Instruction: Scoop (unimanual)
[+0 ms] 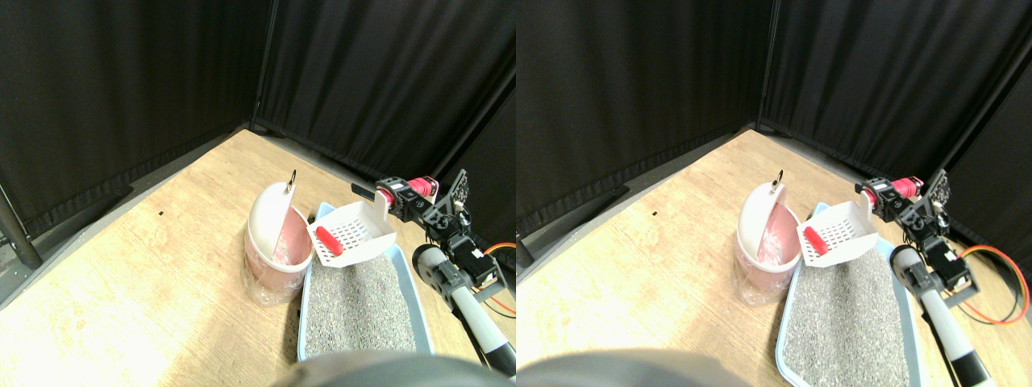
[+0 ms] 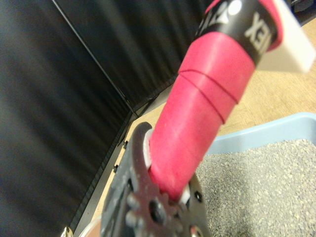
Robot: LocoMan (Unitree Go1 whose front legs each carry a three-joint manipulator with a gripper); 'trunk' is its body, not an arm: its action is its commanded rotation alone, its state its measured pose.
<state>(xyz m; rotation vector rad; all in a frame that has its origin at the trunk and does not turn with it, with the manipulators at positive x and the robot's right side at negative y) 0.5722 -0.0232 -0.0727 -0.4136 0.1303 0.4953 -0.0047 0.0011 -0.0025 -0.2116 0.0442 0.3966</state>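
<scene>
A white slotted scoop (image 1: 355, 234) hangs in the air over the far end of the blue litter tray (image 1: 305, 314). A small red cylinder (image 1: 329, 240) lies in the scoop near its left edge. My right gripper (image 1: 403, 197) is shut on the scoop's red wrapped handle (image 2: 197, 118), which fills the middle of the wrist view and seats in the dark jaw. Grey litter (image 1: 359, 310) fills the tray. Just left of the scoop stands a pink bin (image 1: 278, 262) with a white lid (image 1: 268, 211) tipped up and open.
Black curtains (image 1: 121, 81) wall in the wooden tabletop (image 1: 161, 266) on the far sides. An orange cable (image 1: 501, 246) loops beside my arm at the right. The tray's blue rim (image 2: 266, 129) and litter (image 2: 261, 187) show past the handle.
</scene>
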